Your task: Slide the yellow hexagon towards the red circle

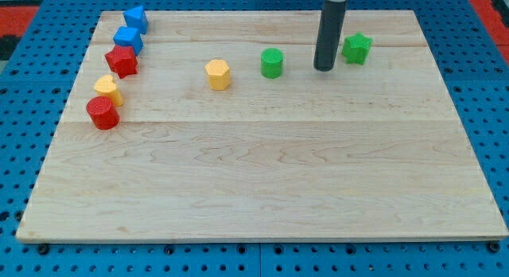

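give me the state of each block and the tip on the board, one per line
yellow hexagon: alone, untouched
red circle: touching yellow block
red star: against blue block
second blue block: nearest the top
green cylinder: alone
green star: alone
my tip: between the greens, touching neither

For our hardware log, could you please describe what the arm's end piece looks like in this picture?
It is a straight, smooth, dark grey cylindrical rod, with my tip cut flat. At the view's top, a white collar with a black band caps it. No cables, markings or pincer show.

Pale wooden board (262, 173), smooth and grained; matt dark rod (327, 34).
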### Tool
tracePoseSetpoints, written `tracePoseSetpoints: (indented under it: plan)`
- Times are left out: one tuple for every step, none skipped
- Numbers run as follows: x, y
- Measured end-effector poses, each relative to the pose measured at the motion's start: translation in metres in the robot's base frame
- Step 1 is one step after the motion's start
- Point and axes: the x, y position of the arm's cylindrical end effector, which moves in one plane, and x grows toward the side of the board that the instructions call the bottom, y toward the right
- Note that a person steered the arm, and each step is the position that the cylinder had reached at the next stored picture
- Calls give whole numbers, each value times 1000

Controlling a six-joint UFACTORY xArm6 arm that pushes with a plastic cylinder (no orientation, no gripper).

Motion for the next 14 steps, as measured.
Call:
tracePoseSetpoints:
  plan:
    - [-13, -35]
    - [14, -79]
    - [26, -122]
    - [-8, -118]
    - [1, -164]
    - [29, -177]
    - [70, -179]
    - [64, -188]
    - [89, -206]
    - [129, -224]
    - [147, -203]
    - [173, -194]
    - [180, -218]
    - [180, -251]
